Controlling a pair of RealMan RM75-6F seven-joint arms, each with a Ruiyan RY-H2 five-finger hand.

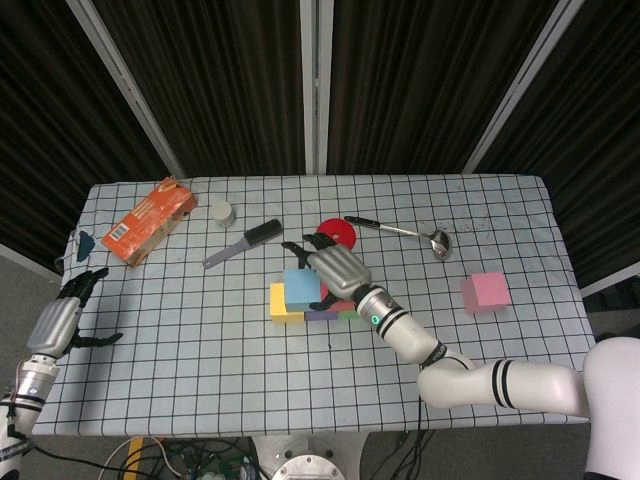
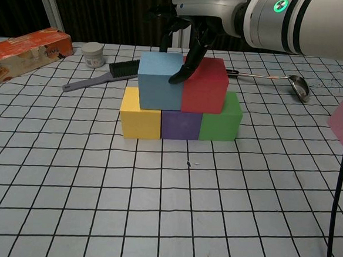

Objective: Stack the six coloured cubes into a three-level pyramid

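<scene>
Yellow (image 2: 140, 114), purple (image 2: 180, 125) and green (image 2: 220, 121) cubes form a row on the table. On top of them sit a blue cube (image 2: 159, 80) and a red cube (image 2: 205, 87), side by side and touching. My right hand (image 2: 193, 21) reaches over this pair with its fingers spread; one fingertip (image 2: 176, 77) touches the seam between blue and red. It holds the blue cube. The pink cube (image 1: 486, 292) lies alone at the right of the table. My left hand (image 1: 60, 320) hangs off the table's left edge, fingers apart and empty.
An orange carton (image 1: 148, 220), a small white jar (image 1: 222, 211) and a black-headed brush (image 1: 243, 243) lie at the back left. A red disc (image 1: 338, 232) and a metal ladle (image 1: 400, 232) lie behind the stack. The grid-patterned tablecloth (image 2: 153, 221) stretches in front.
</scene>
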